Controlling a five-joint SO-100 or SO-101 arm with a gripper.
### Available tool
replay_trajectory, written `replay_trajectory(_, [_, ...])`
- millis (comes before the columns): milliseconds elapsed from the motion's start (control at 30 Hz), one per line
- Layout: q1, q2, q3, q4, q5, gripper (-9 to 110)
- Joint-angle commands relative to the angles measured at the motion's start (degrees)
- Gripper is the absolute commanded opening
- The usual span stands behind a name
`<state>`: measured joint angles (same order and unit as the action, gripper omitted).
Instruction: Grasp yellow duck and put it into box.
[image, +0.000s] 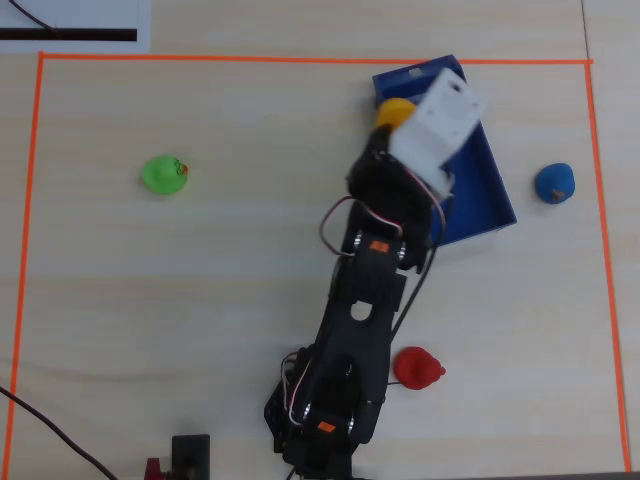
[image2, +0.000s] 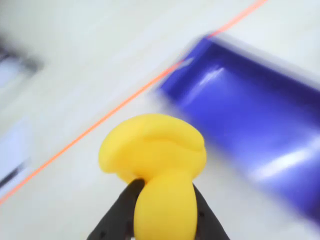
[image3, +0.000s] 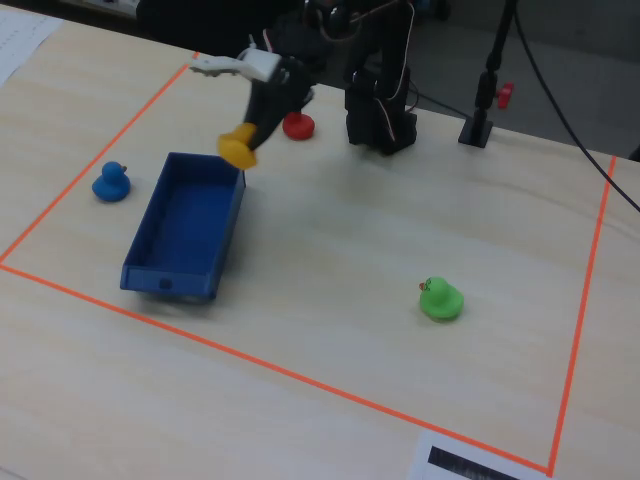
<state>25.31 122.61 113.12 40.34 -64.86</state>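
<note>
The yellow duck is held between my gripper's black fingers in the wrist view. My gripper is shut on the duck and holds it in the air over the left edge of the blue box. In the overhead view the duck peeks out beside the white wrist housing, over the left wall of the box. The box shows blurred at the right of the wrist view.
A green duck, a blue duck and a red duck sit on the wooden table inside an orange tape border. A black stand rises behind the arm base in the fixed view.
</note>
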Motion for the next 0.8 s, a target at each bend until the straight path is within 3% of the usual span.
replay_trajectory(0, [9.0, -2.8, 3.3, -8.2, -3.6, 0])
replay_trajectory(200, [14.3, -8.4, 10.4, -18.3, -8.0, 0])
replay_trajectory(533, [15.9, -11.3, 16.4, -24.3, -11.9, 0])
replay_trajectory(767, [14.8, -11.2, 15.7, -19.9, -12.3, 35])
